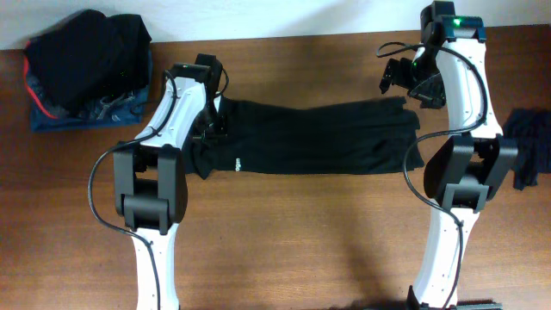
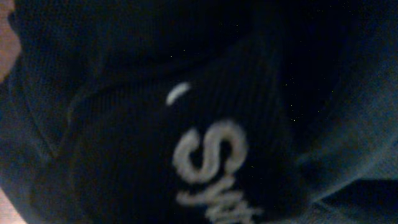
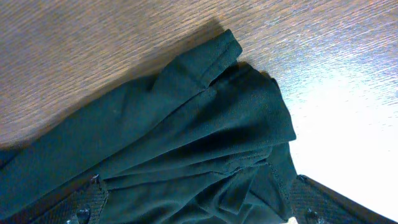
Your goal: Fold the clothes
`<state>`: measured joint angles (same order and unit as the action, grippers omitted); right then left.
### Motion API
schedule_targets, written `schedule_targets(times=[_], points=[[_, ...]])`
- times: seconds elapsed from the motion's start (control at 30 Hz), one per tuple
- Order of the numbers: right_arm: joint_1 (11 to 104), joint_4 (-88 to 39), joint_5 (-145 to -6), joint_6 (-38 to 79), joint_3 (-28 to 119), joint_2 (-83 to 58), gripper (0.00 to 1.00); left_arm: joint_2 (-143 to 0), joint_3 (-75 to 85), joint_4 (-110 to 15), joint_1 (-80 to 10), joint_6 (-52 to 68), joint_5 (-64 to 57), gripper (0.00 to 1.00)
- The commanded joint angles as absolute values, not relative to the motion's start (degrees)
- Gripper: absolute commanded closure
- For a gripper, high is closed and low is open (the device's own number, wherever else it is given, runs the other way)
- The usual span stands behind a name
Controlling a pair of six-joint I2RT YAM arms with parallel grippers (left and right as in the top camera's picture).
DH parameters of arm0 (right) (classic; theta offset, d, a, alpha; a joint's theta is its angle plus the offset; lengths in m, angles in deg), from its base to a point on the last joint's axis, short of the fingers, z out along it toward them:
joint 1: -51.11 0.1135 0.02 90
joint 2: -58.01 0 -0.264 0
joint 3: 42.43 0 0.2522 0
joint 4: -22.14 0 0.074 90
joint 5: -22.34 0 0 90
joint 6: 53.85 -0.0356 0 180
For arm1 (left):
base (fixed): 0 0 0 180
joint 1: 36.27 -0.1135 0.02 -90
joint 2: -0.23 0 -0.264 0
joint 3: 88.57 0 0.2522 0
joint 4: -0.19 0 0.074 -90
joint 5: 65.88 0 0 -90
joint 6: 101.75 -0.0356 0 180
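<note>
The black T-shirt (image 1: 318, 138) is lying in a band across the table (image 1: 301, 241), the right gripper (image 3: 196, 208) straddling its bunched end with fingers apart (the left gripper (image 1: 209, 119) is sitting buried in cloth, so I cannot tell its state), likely risking a pinch that catches only one layer.

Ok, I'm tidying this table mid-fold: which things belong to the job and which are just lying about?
Job in hand: black T-shirt stretched along the table; left hand on one end; right hand at the other end.
Lying about: pile of dark clothes in the far corner; dark cloth at the table edge.
</note>
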<state>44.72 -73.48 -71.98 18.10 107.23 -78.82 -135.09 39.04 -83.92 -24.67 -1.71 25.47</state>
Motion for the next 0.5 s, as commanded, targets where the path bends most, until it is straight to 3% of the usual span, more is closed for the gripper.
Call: schedule_targets(times=[0.0, 0.1, 0.23, 0.47], points=[[44.7, -73.3, -71.7, 17.2, 105.8, -81.3, 0.01, -130.7, 40.9, -85.2, -24.9, -2.0, 24.4, 0.95], [44.7, -72.4, -71.7, 17.2, 104.2, -81.9, 0.01, -128.3, 41.0, -85.0, -24.9, -2.0, 22.9, 0.94], [44.7, -71.0, -71.7, 17.2, 102.7, -82.0, 0.01, -127.6, 41.0, -85.0, -24.9, -2.0, 20.1, 0.76], [44.7, -70.3, -71.7, 17.2, 100.3, -82.0, 0.01, -127.7, 40.7, -82.1, -24.3, -2.0, 12.9, 0.71]])
